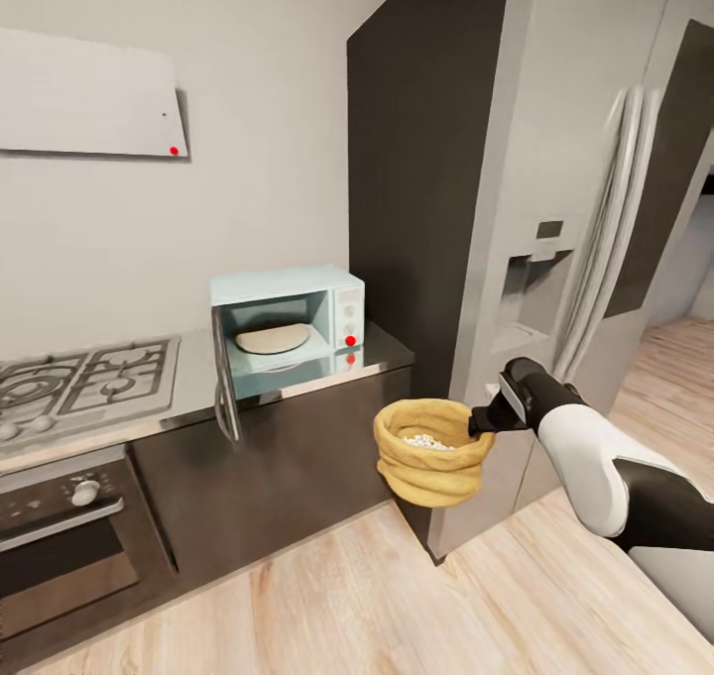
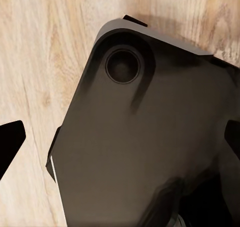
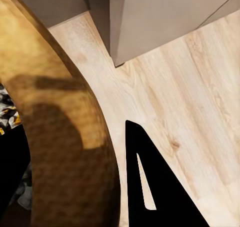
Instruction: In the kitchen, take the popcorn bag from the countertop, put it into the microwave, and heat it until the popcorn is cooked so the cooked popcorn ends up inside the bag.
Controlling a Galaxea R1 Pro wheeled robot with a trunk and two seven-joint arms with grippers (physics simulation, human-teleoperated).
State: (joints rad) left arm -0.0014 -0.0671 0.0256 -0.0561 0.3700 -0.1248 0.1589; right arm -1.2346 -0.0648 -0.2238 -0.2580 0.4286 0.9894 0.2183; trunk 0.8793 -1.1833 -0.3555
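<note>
Popcorn bag (image 1: pixel 434 452), one only: squat tan-orange burlap sack, thick rolled rim, wrinkled sides. It hangs in mid-air beside the tall grey refrigerator (image 1: pixel 555 209), clear of the steel-grey countertop (image 1: pixel 198 383) and above the pale wood floor (image 1: pixel 377 596). White grains of popcorn (image 1: pixel 429 442) show in its mouth, so by my reading the heating is still to come.

Right gripper (image 1: pixel 484 423), black, is clenched on the rolled rim at the side nearest the arm; the right wrist view shows the rim (image 3: pixel 60 137) pressed close against a dark finger (image 3: pixel 155 187). Left gripper: dark finger tips at the frame edges over a dark body of the robot (image 2: pixel 145 137); released or clenched, cannot tell.

One pale blue-white boxy microwave (image 1: pixel 297 328) on the countertop, door swung open, one round turntable plate (image 1: pixel 273 338) inside. One gas hob (image 1: pixel 84 378), one dark built-in oven (image 1: pixel 64 536) below.

Handling, as a guess: soft, light, saggy cloth; the rim is the firmest hold. Tilt it and grains may spill.
</note>
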